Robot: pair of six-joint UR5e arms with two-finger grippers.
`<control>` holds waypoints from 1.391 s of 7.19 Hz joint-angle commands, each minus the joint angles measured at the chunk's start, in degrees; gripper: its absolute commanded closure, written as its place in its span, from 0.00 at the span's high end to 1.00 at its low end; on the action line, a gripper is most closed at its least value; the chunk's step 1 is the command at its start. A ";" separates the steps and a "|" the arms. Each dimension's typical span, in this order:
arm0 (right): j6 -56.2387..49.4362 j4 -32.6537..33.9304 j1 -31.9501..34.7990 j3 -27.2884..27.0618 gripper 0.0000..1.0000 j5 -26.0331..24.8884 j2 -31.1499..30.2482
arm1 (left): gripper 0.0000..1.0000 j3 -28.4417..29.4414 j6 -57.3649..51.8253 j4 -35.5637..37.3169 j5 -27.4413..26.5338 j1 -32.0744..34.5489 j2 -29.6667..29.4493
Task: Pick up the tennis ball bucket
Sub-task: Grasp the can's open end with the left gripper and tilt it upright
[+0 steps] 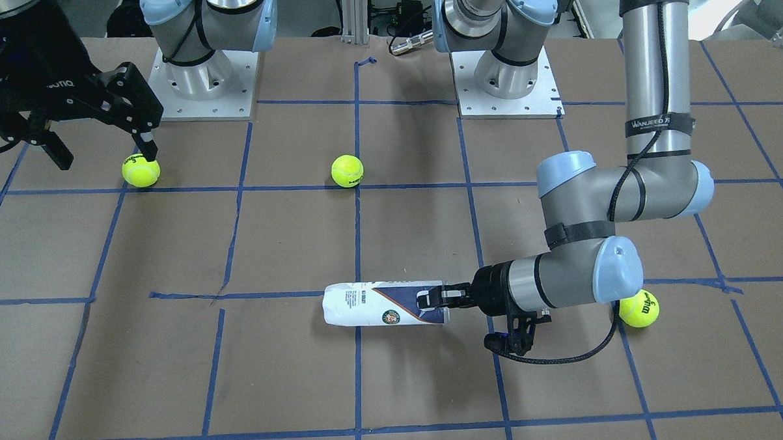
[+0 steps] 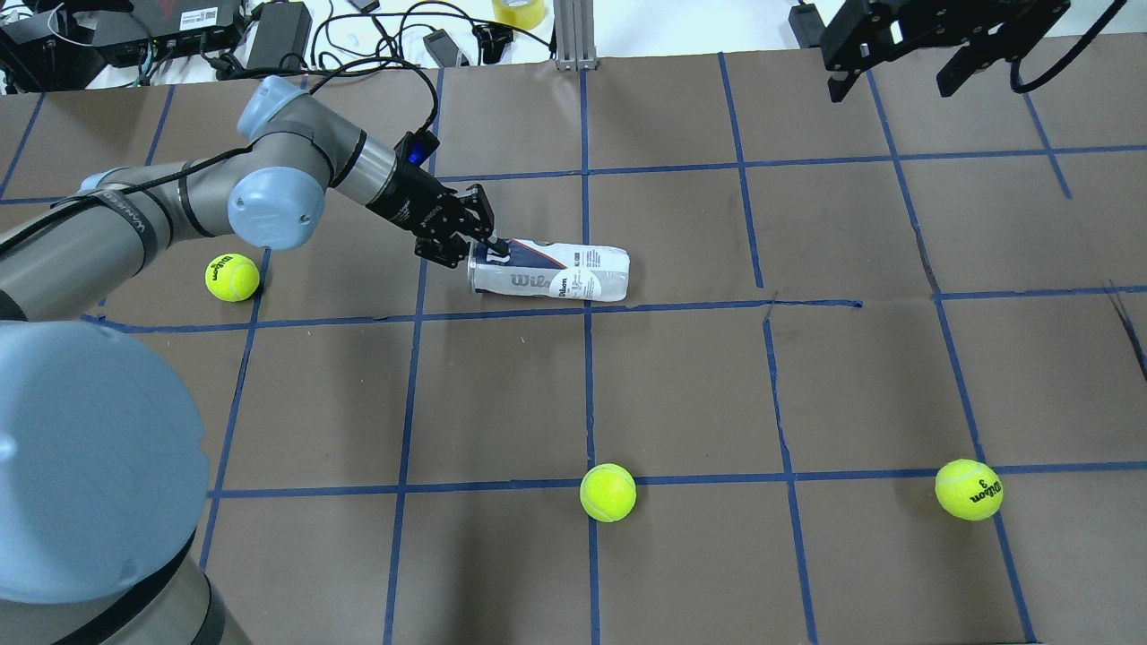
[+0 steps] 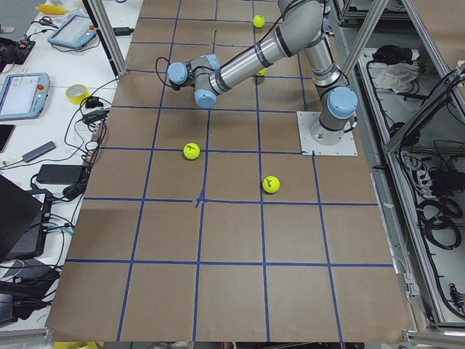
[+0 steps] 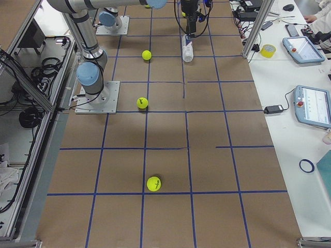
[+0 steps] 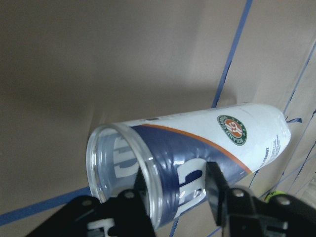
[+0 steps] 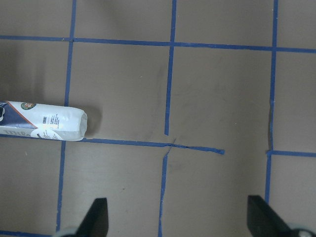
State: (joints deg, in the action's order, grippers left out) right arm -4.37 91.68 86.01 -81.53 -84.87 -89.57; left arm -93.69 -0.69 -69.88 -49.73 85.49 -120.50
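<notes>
On the far half of the table [image 2: 806, 376], just left of centre, the tennis ball bucket [image 2: 560, 273] lies on its side, the left gripper [image 5: 177, 177] spread astride its open rim; pinch only that thin wall and you risk it buckling or slipping out.

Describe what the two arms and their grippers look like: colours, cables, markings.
The left arm and the right arm are silver-grey tubes with pale blue joint caps. A black cable runs along the left arm under black bands; one band reads WANJEED in white. The left gripper and the right gripper are black and two-fingered; the right bears white lettering ending OTIQ.
</notes>
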 commanded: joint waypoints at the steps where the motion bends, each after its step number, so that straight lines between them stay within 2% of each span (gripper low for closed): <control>1: 5.59 -0.01 3.44 -0.12 1.00 -2.47 -0.52 | 0.00 2.10 11.17 0.26 -0.54 1.43 4.46; 2: 5.60 -0.01 5.12 -0.30 1.00 -8.41 -0.35 | 0.00 4.20 13.93 -0.26 -2.29 2.83 6.40; 4: 5.43 -0.18 5.31 -0.65 1.00 -8.64 0.09 | 0.00 8.07 18.85 -0.43 -13.67 5.99 9.13; 6: 5.43 -0.19 4.87 -2.75 1.00 -9.17 -0.34 | 0.00 11.50 20.12 1.22 -30.34 11.77 9.24; 7: 5.43 -0.18 4.78 -2.85 1.00 -9.35 -0.52 | 0.00 13.17 19.42 4.02 -42.78 15.46 8.19; 8: 5.43 -0.18 4.78 -2.85 1.00 -9.35 -0.52 | 0.00 14.23 18.45 4.39 -47.26 18.02 6.96; 10: 5.43 -0.01 4.87 -2.94 1.00 -9.00 -0.35 | 0.00 14.94 12.16 6.59 -49.41 19.36 3.98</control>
State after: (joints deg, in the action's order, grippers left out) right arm 1.05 91.53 90.84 -84.40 -94.02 -90.03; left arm -79.26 15.46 -64.34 -97.07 103.73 -114.64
